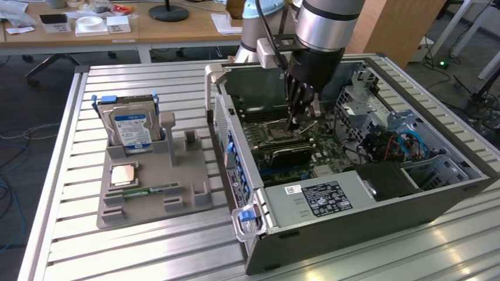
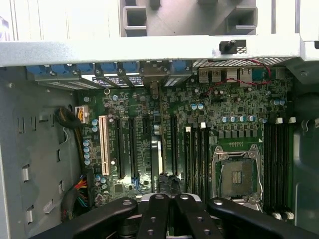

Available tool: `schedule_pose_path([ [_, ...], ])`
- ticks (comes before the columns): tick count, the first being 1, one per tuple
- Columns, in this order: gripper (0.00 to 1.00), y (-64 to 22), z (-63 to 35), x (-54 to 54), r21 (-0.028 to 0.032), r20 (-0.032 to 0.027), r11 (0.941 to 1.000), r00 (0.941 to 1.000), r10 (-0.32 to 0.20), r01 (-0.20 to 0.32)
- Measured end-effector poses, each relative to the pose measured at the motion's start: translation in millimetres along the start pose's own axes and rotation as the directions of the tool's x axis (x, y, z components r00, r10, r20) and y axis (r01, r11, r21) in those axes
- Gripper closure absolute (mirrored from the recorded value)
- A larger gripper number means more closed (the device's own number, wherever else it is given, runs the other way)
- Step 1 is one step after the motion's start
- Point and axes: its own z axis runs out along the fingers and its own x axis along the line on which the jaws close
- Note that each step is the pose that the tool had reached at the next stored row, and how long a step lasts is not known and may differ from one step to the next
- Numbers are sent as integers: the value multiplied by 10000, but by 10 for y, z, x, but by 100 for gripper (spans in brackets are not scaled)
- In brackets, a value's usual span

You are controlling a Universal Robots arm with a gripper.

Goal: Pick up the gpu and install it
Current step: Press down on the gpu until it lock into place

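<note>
The gripper (image 1: 296,124) is down inside the open computer case (image 1: 437,193), fingers shut on nothing, over the motherboard (image 2: 199,129).

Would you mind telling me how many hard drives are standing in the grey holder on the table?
1: the hard drive stands upright at the far end of the grey holder, on the exterior view's left of the computer case. Another could be hidden behind it.

Labels on the hard drive (image 1: 133,130) and the power supply (image 1: 324,198) carry print too small to read.
</note>
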Motion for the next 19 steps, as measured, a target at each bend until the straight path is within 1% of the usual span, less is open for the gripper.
schedule_pose_path([
  [5, 89, 0, 10, 0, 1, 0, 10000, 10000, 0, 0],
  [19, 89, 2, 259, 9, 0, -11, 10000, 10000, 4, -4],
])
